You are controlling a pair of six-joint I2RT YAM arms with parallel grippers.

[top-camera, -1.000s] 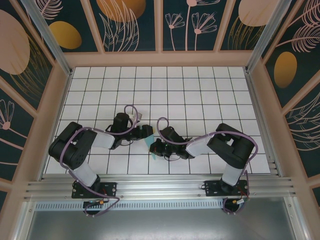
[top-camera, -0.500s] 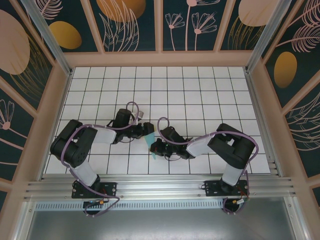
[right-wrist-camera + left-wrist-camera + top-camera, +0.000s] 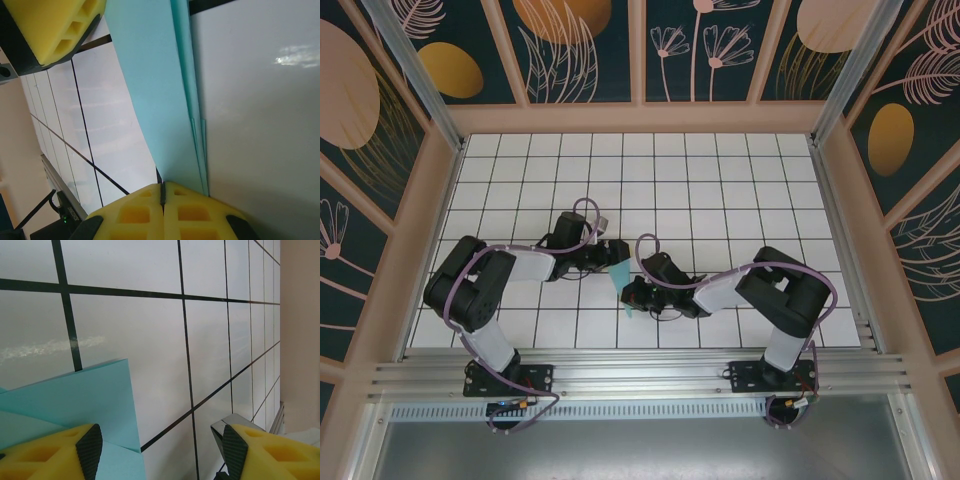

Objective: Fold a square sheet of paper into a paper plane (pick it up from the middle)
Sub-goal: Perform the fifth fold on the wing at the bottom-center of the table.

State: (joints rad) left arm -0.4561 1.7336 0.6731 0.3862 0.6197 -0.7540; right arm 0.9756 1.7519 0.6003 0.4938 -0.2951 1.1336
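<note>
The square sheet of paper (image 3: 621, 281) is a narrow, creased turquoise shape near the middle of the tiled floor. In the right wrist view its stacked folded layers (image 3: 160, 95) run down into the closed yellow fingertips, and my right gripper (image 3: 162, 192) is shut on its near end. My left gripper (image 3: 162, 447) is open, and its left finger (image 3: 89, 444) overlaps a folded corner of the paper (image 3: 80, 395), with bare tile between the fingers. From above, the left gripper (image 3: 617, 253) sits just behind the paper and the right gripper (image 3: 628, 295) just beside it.
The white tiled floor (image 3: 720, 180) stretches back to wooden frame walls (image 3: 640, 118) on three sides. An aluminium rail (image 3: 640, 375) carrying both arm bases runs along the near edge. The left gripper's yellow finger (image 3: 55, 25) is close by in the right wrist view.
The left arm has swung its gripper a little farther back and right, toward the paper's far end. The right arm and the paper have stayed put.
</note>
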